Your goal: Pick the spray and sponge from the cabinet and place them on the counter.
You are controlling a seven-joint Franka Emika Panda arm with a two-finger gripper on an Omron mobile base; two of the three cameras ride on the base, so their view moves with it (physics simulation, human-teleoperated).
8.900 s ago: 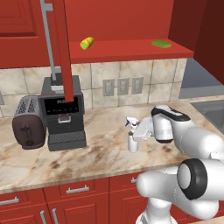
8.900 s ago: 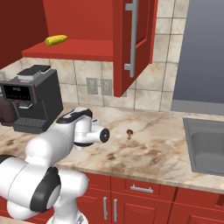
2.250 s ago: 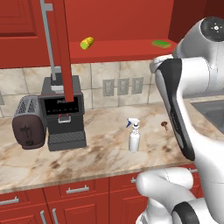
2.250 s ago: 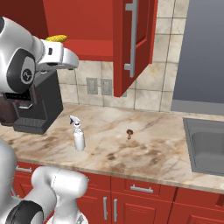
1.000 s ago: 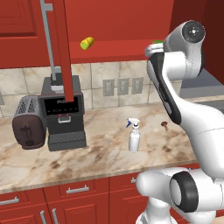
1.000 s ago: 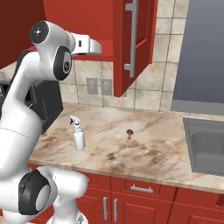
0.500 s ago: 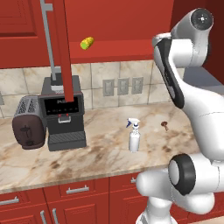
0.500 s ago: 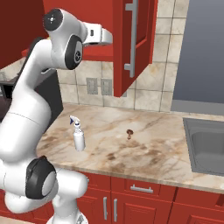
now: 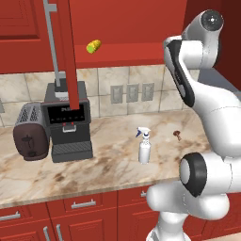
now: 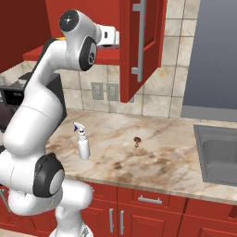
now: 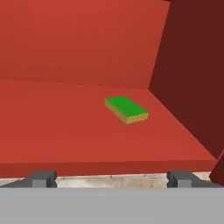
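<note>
The red wooden wall cabinet (image 9: 141, 28) fills the top of the left base view with its panelled doors swung wide, one door (image 9: 66, 61) hanging edge-on at upper left with a long silver bar handle, another door (image 10: 141, 46) at top centre of the right base view. On the cabinet's red inner shelf (image 11: 65, 131), in the hand view, lies the small flat green rectangular sponge (image 11: 126, 109) with a yellowish edge, just right of the frame's centre, near the dark red side wall at right and flat on the shelf board. A rounded yellow-green oblong thing (image 9: 93, 45) rests on the same shelf at upper centre-left of the left base view, well apart from the arm. The two-finger gripper (image 11: 111, 178) sits at the bottom of the hand view at the shelf's front lip, its dark tips spread wide with nothing between them, short of the sponge. The small white plastic spray bottle (image 9: 144, 146) with a blue-white trigger nozzle stands upright on the beige and brown marbled stone counter (image 9: 108, 169), centre of the left base view, right of the black coffee machine (image 9: 68, 120) and the dark brown toaster (image 9: 30, 132); a small brown object (image 10: 137, 140) lies on the counter near it
</note>
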